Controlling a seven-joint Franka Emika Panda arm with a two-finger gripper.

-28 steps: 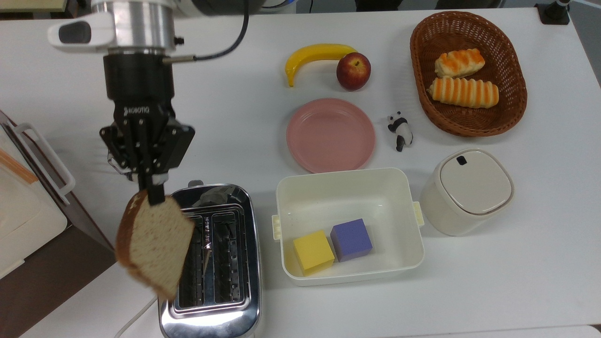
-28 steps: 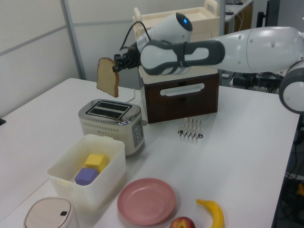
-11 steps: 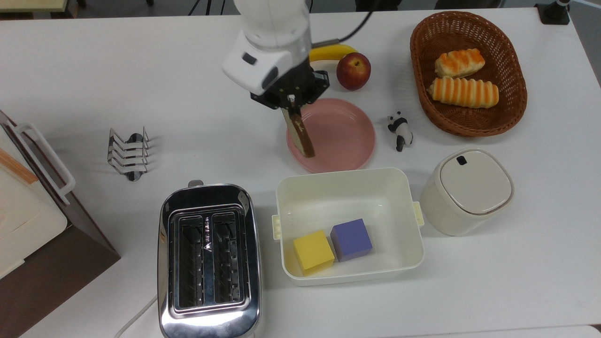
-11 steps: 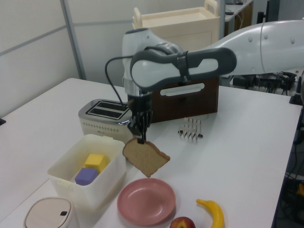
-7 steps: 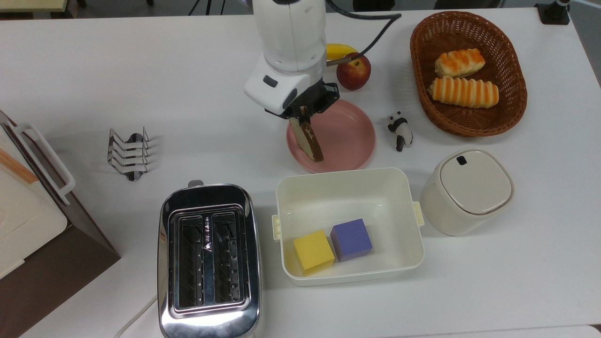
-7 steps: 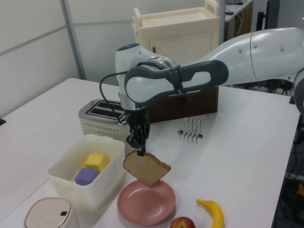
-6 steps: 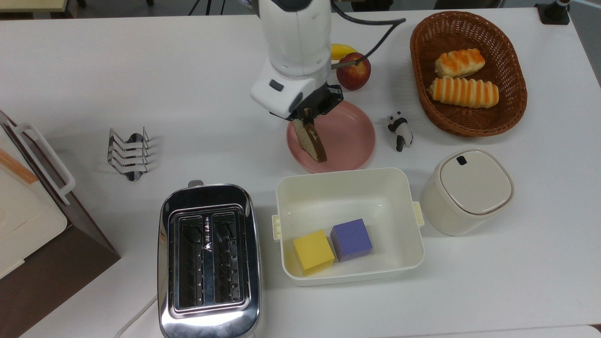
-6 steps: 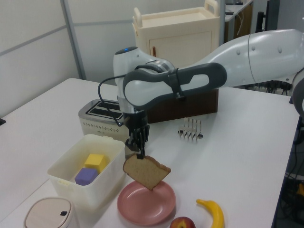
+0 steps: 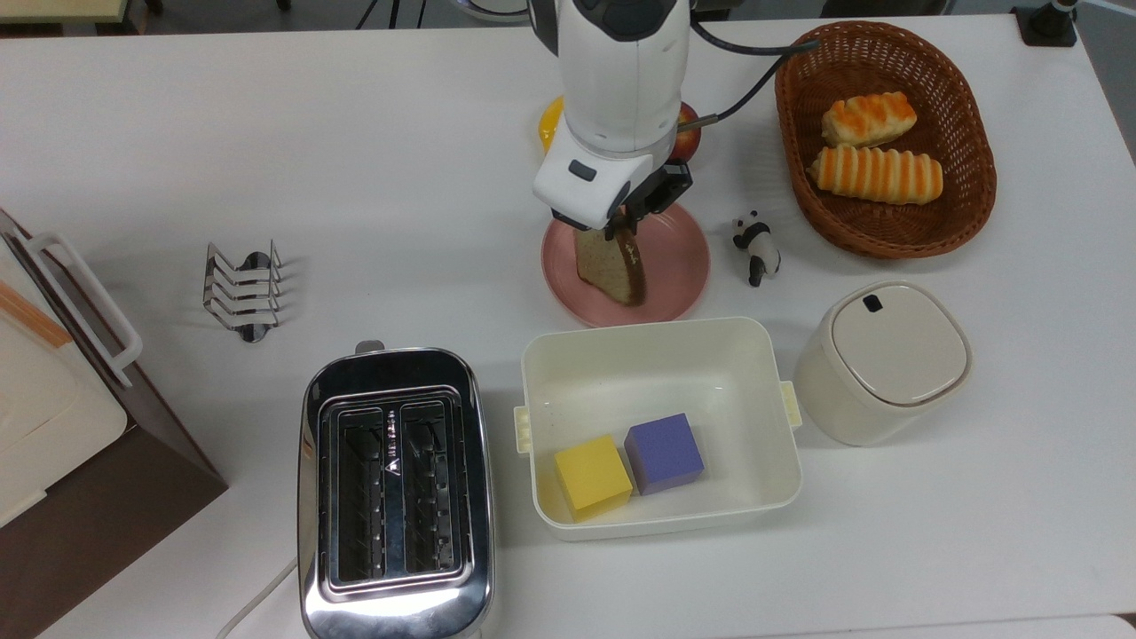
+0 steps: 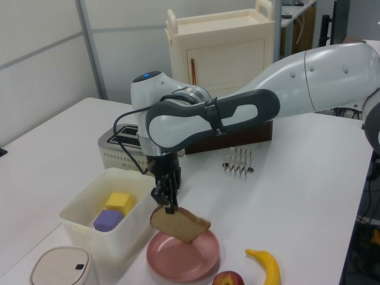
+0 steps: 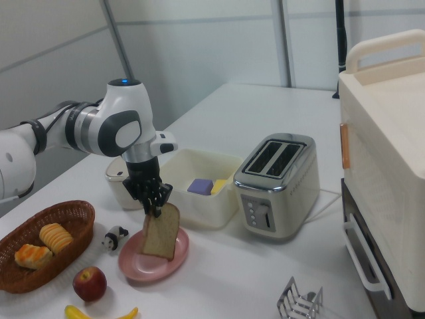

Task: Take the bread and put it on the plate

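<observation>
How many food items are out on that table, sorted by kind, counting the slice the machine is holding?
Bread slice, in the gripper: 1
Striped rolls, in the basket: 2
Apple: 1
Banana: 1
Total: 5

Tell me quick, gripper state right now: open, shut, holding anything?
Gripper: partly open and opening, letting go of the bread at one edge; the slice hangs tilted just over the plate, not yet released.
</observation>
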